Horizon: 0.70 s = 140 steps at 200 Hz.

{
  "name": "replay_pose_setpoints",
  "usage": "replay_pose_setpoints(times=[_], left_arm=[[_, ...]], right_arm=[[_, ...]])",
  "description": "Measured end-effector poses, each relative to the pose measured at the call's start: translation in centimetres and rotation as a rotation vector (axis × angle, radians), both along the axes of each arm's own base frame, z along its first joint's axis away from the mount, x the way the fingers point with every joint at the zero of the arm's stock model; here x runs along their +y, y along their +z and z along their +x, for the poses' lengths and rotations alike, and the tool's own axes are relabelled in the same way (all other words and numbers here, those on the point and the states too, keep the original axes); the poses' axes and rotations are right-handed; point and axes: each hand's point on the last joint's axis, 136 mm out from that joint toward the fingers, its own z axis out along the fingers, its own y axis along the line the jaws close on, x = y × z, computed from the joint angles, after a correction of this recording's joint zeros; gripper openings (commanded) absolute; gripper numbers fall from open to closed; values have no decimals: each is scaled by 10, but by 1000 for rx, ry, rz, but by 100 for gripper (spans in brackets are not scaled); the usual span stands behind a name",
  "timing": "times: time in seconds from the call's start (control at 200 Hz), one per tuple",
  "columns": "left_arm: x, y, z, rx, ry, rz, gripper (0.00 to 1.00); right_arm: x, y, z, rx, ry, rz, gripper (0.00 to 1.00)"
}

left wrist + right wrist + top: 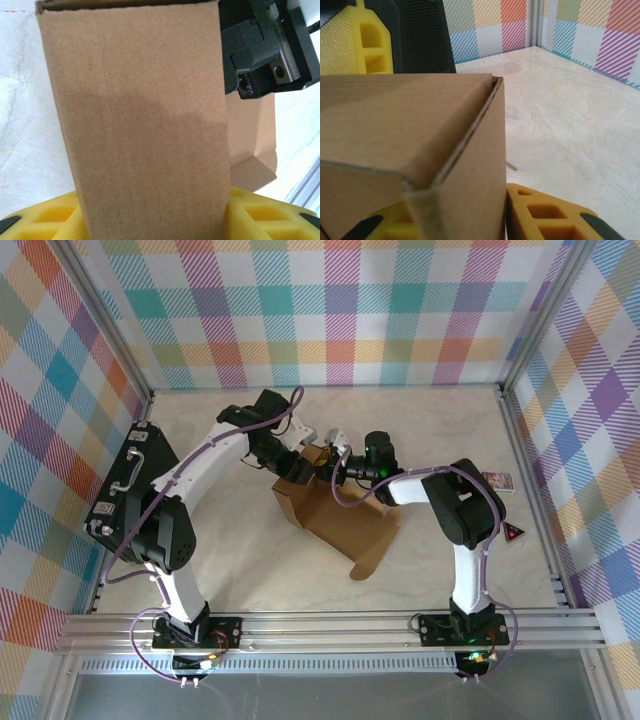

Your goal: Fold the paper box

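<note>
The paper box (345, 525) lies near the middle of the desk (450, 430), half made. A squared-up section stands at its far-left end, where both arms meet. The rest of the sheet lies flat, ending in a loose flap (368, 558) with a rounded tip. Through the right wrist camera I see a top panel laid over a side wall, with a thin open seam along the shared edge.

My left hand (152, 212) grips the raised section across its width, cardboard filling the gap between its yellow fingers (45, 220). My right hand (465, 220) has a finger on each side of the box corner; whether it has clamped I cannot tell.

I judge the step to be squaring this section and seating the top panel. To do it well, I'd keep the left hand firm as an anchor without bowing the wall. The right hand should press the panel edge down evenly along the seam, so the corner ends up square.

The box's long axis runs on a slant from that raised end, toward the front and to the right, down to the flap, which points toward the near right.

Further out, a black case (130, 490) sits by the left wall and a small printed packet (497, 480) by the right
</note>
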Motion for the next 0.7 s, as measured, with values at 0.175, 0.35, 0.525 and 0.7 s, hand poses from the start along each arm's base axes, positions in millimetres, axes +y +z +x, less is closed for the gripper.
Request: replay_pose_setpoints(times=[0.175,0.35,0.525,0.7], left_arm=[[2,-1,2,-7,6,14,54],[4,-2,3,-13,9,23,53],[3,-2,3,-7,21,21,54],[3,-2,4,-11,30,23,53]], right_arm=[[-1,-2,2,-4,-9,-11,19],[-3,-11,1,-3,-16,-58,20],[-7,-11,6,-15,-46,-90,0],[-8,-11,9,-16,-64,-101,16]])
